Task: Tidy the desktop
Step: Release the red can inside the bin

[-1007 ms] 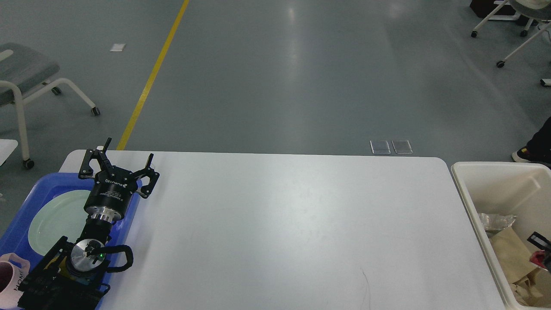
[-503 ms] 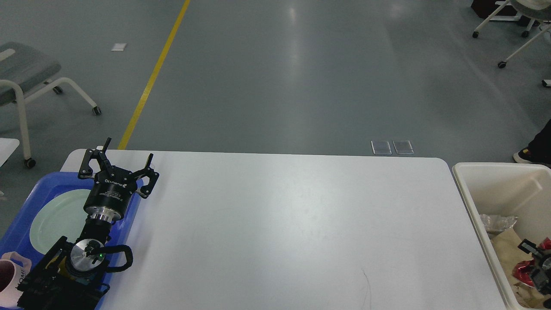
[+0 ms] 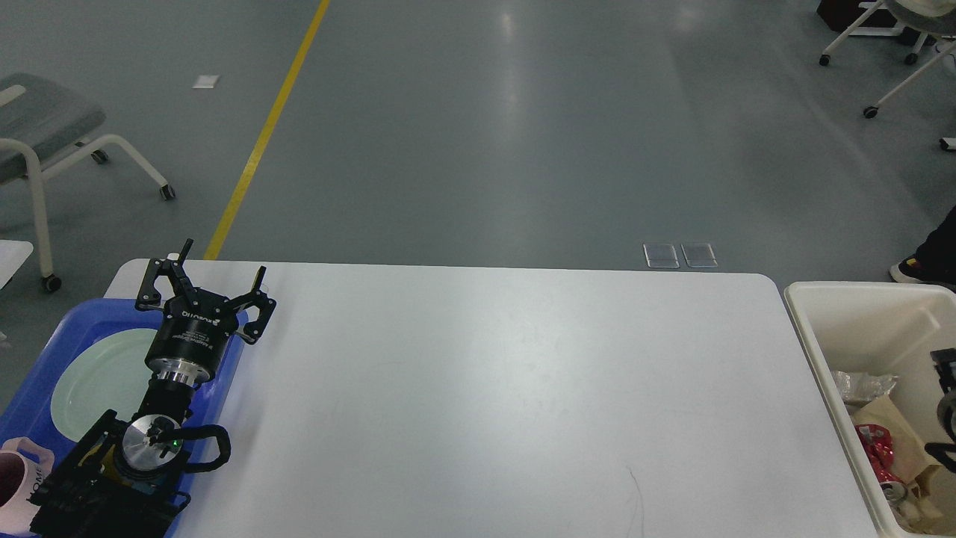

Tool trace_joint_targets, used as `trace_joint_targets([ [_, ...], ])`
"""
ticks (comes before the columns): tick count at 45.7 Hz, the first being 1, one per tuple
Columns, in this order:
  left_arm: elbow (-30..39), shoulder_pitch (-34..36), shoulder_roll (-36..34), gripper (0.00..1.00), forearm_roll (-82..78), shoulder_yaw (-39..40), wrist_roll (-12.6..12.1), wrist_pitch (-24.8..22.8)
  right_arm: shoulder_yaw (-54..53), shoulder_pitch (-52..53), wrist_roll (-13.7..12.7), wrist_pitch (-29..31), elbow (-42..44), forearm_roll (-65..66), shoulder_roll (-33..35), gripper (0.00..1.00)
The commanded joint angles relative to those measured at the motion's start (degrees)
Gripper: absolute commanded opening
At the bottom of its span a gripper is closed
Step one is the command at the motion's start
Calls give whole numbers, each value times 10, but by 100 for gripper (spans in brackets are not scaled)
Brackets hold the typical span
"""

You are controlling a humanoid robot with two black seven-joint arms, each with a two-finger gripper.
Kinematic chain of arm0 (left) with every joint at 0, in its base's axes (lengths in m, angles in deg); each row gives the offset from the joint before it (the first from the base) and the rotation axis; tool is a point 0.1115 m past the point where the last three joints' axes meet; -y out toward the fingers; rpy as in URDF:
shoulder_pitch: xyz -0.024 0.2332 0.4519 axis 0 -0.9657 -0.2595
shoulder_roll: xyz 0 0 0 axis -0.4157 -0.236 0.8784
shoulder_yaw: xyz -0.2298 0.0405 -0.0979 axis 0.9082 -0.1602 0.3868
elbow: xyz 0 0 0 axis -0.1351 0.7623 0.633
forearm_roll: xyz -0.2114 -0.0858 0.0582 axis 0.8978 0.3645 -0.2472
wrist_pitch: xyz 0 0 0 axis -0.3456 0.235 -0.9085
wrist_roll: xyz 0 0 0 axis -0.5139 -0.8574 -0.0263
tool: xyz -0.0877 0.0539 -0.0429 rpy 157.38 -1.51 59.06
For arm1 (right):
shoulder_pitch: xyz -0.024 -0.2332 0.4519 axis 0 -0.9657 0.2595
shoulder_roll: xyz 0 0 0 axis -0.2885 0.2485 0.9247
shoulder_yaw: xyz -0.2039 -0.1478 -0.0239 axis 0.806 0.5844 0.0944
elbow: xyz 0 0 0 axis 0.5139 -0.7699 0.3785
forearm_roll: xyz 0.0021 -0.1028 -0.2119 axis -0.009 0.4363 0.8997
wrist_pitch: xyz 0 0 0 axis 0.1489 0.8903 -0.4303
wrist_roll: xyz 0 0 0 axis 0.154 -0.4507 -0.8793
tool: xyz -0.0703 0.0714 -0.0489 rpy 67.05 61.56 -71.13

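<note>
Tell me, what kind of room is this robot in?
Probably a lab or workshop: a grey floor with a yellow line, wheeled chairs, and a white desktop beside a cream bin.

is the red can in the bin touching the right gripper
Apart. The head view shows the red can lying in the cream bin, with brown paper visible between it and the right gripper at the frame's edge.

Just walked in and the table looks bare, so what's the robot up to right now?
It's tidying the desktop. The left gripper hangs open over the blue tray, which holds a pale green plate and a pink mug. The right gripper is barely in view at the edge, over the cream bin, where a red can lies on brown paper.
</note>
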Motion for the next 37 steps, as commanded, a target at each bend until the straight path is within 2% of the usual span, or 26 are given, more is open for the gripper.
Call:
trace_joint_targets([
  [1, 0, 0, 0, 99, 0, 0, 1, 0, -200, 57, 0, 5, -20, -3, 25, 100],
  [6, 0, 0, 1, 99, 0, 0, 0, 0, -347, 79, 4, 7, -94, -3, 50, 100],
  [11, 0, 1, 0, 99, 0, 0, 0, 0, -483, 74, 5, 7, -229, -3, 78, 100],
  [19, 0, 1, 0, 99, 0, 0, 1, 0, -761, -40, 17, 18, -403, 10, 69, 100],
  [24, 0, 0, 0, 99, 0, 0, 0, 0, -798, -97, 25, 64, -483, 86, 40, 100],
  [25, 0, 0, 0, 99, 0, 0, 0, 0, -802, -104, 35, 73, -491, 102, 38, 100],
  [27, 0, 0, 0, 99, 0, 0, 0, 0, -816, -123, 71, 89, -502, 120, 32, 100],
  [31, 0, 0, 0, 99, 0, 0, 0, 0, -828, -182, 179, 119, -508, 135, 7, 100],
  [32, 0, 0, 0, 99, 0, 0, 0, 0, -826, -194, 196, 128, -507, 136, 1, 100],
  [34, 0, 1, 0, 99, 0, 0, 1, 0, -824, -211, 213, 143, -507, 137, -9, 100],
  [37, 0, 0, 0, 99, 0, 0, 0, 0, -820, -233, 218, 150, -506, 137, -19, 100],
])
